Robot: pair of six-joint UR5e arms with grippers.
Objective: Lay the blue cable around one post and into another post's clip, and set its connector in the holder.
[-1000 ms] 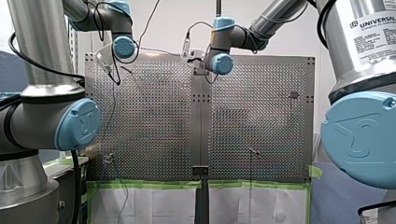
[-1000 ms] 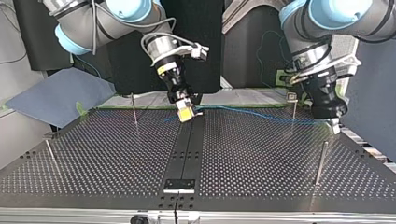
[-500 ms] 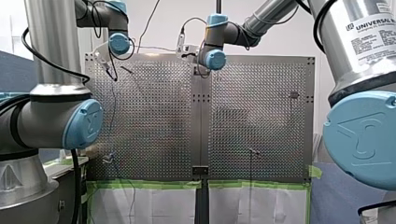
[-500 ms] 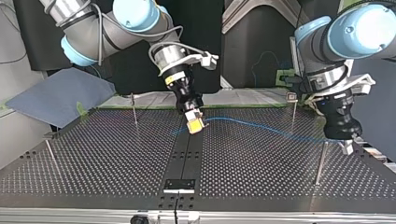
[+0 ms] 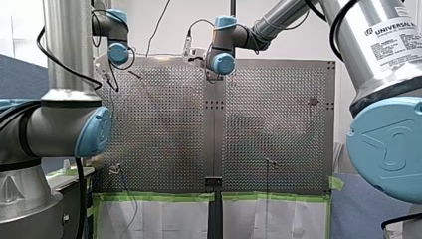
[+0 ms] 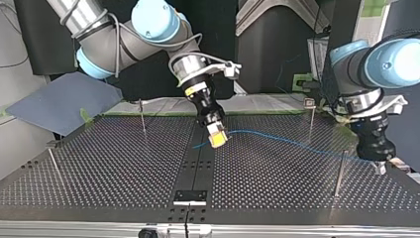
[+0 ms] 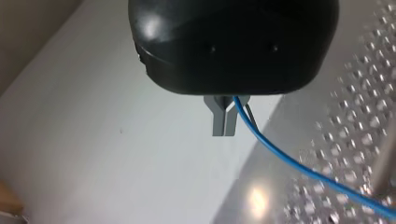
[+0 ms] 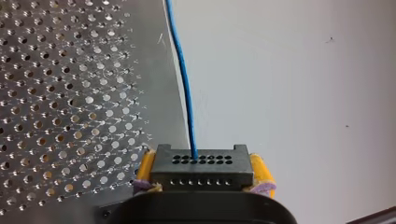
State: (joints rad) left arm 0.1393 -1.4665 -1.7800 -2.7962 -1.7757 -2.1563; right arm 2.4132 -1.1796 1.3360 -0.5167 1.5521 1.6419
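Blue cable point(image 6: 277, 139) is drawing away from the clip post point(image 6: 310, 119) as both arms are advancing | my right arm point(image 6: 191, 68) jaws clamping connector point(image 8: 201, 167) | my left arm point(image 6: 367, 101) jaws pinching cable | routing pending

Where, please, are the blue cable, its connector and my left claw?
blue cable point(image 8: 182, 70), right wrist view, end of the strand above the connector.
connector point(image 8: 201, 168), right wrist view, front face.
left claw point(image 7: 225, 128), left wrist view, between fingertips.

blue cable point(image 6: 287, 141) stretched above table, 4 upright posts point(image 6: 339, 173) near edges
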